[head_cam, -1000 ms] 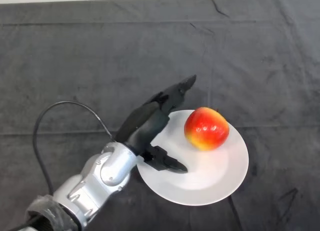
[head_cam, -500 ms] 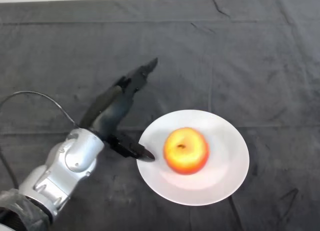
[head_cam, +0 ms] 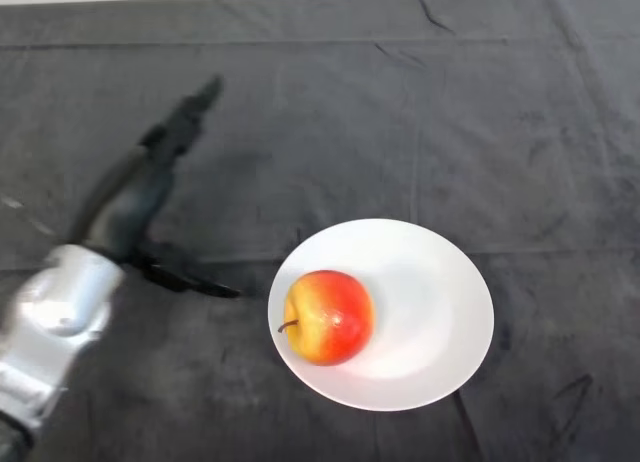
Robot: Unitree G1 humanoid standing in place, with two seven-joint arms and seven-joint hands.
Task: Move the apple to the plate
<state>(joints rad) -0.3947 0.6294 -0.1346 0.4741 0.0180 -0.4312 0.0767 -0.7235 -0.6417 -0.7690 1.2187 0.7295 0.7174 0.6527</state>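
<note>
On dark cloth [head_cam: 420, 112]: white plate [head_cam: 430, 302] right of centre. Left arm [head_cam: 55, 322] at lower left edge, well apart from plate. Black hand [head_cam: 135, 207] spread wide, fingers straight toward upper right, thumb low toward plate, holding nothing. Red-yellow apple [head_cam: 328, 317] lies on plate's left part, stem toward left.

Red-yellow apple [head_cam: 329, 317] lies on the white plate [head_cam: 440, 312] — left part, stem leftward.
</note>
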